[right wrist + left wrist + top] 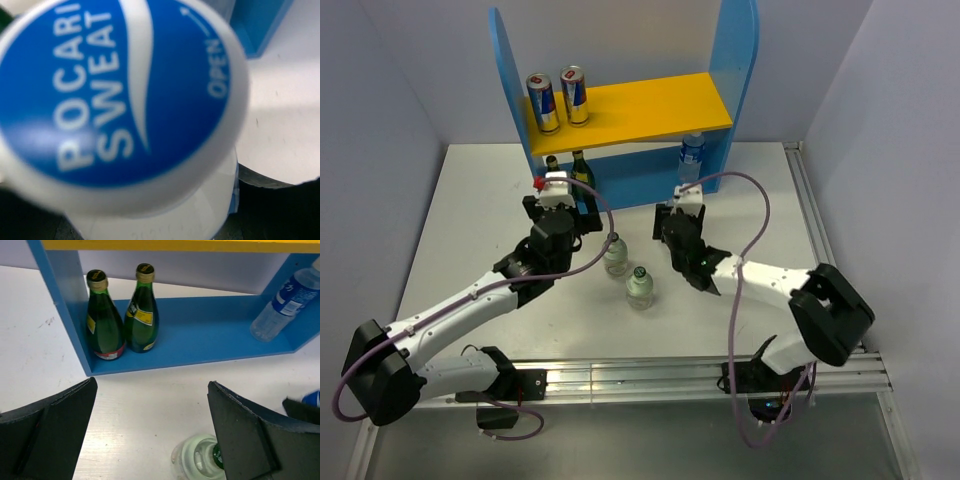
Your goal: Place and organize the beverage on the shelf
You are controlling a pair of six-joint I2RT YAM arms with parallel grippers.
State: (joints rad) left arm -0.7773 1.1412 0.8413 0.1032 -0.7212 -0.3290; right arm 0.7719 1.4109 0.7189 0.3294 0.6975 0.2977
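Observation:
The shelf (736,60) stands at the back of the table. Two silver-blue-red cans (557,98) stand at the left of its yellow upper board. One water bottle (691,152) stands at the right of the blue bottom board (210,335); it also shows in the left wrist view (282,300). Two pale-green bottles (616,255) (639,288) stand on the table in front. My left gripper (563,208) (152,385) is open and empty, with one pale-green bottle (197,457) under its right finger. My right gripper (678,222) (150,220) is shut on the second water bottle (120,95), whose blue-and-white cap fills its view.
Two dark green gold-necked bottles (120,315) stand at the left end of the bottom board, also seen from above (578,170). Grey walls close in the table on three sides. A metal rail (670,375) runs along the near edge.

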